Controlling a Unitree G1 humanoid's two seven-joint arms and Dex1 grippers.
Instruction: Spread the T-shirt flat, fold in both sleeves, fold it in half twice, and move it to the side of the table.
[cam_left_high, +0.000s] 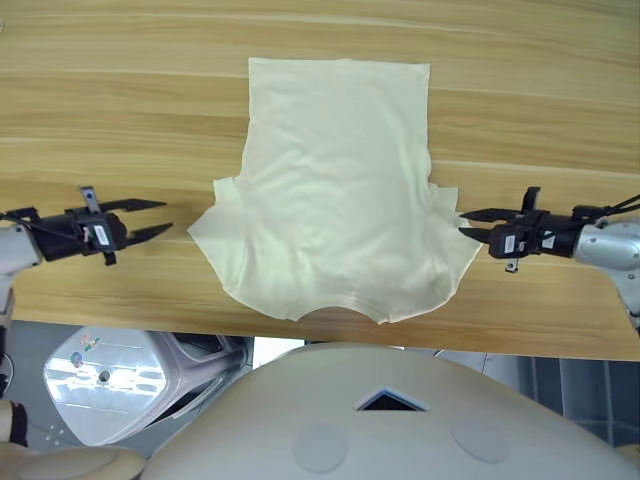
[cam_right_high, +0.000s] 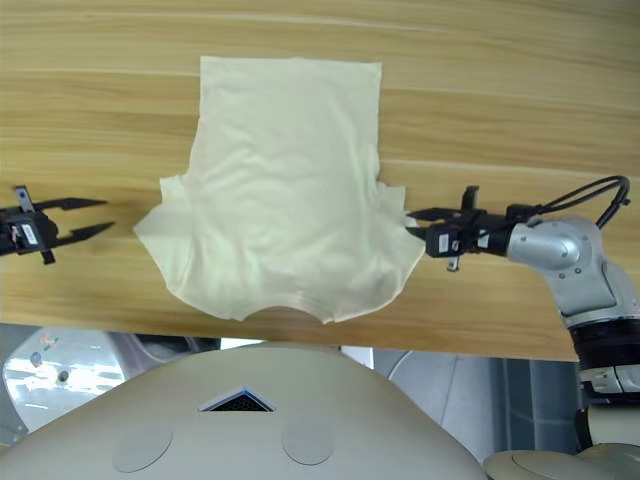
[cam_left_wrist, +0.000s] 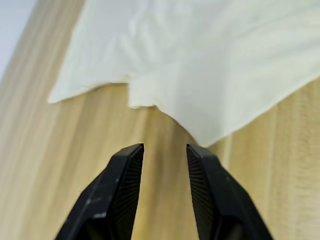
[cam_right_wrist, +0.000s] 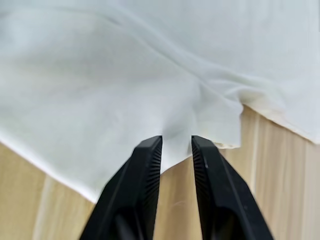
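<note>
T-shirt (cam_left_high: 335, 190) lies flat mid-surface (cam_left_high: 100, 100). Long axis runs near-far, collar at the near edge, hem far. Left gripper (cam_left_high: 166, 216): fingers open, just short of the left sleeve (cam_left_high: 212, 228). Right gripper (cam_left_high: 463, 223): fingers parted, tips at the right sleeve (cam_left_high: 450, 245) edge. Looks staged for the sleeve folds, one arm per side.

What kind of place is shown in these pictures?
Probably a robot test bench: a plain wooden table, one T-shirt laid on it, and the left gripper and right gripper at its sides.
</note>
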